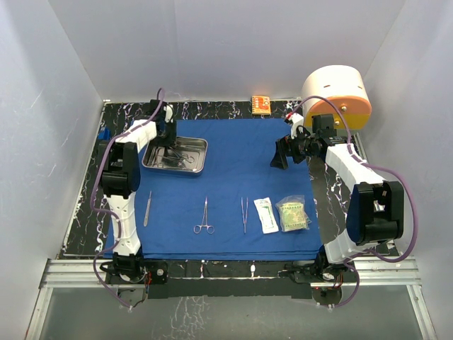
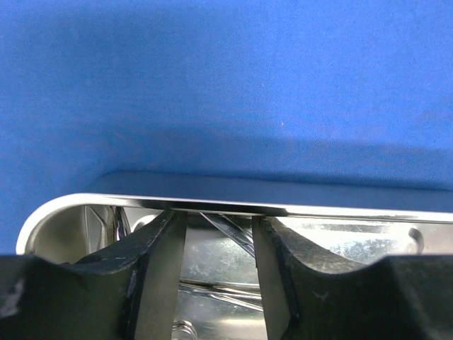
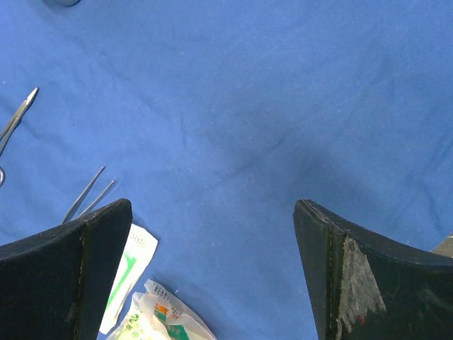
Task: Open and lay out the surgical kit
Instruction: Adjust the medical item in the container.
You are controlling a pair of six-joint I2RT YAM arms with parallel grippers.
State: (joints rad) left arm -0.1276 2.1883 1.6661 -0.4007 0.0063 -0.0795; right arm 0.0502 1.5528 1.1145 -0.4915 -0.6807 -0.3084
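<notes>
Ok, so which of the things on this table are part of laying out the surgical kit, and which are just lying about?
Part of the job: blue drape, steel tray, instruments in it, slim metal tool, ring-handled forceps, tweezers, white packet, green packet.
Just lying about: cream-and-orange cylinder, small orange box.

I see a royal-blue drape (image 1: 241, 191) over a black table (image 1: 85, 205) veined with white marbling. The tray (image 1: 204, 157) at the drape's far-left corner is mirror-bright steel. The handle (image 1: 147, 209), forceps (image 1: 204, 216) and tweezers (image 1: 244, 214) along its near edge are silver. One packet (image 1: 266, 214) is white with green print; the second packet (image 1: 292, 214) is pale yellow-green. At the table's far-right corner the cylinder (image 1: 337, 95) is cream over orange, and the box (image 1: 261, 105) on the far edge is orange. My arms (image 1: 127, 205) are white with black joints, and their cables (image 1: 99, 170) are purple.
</notes>
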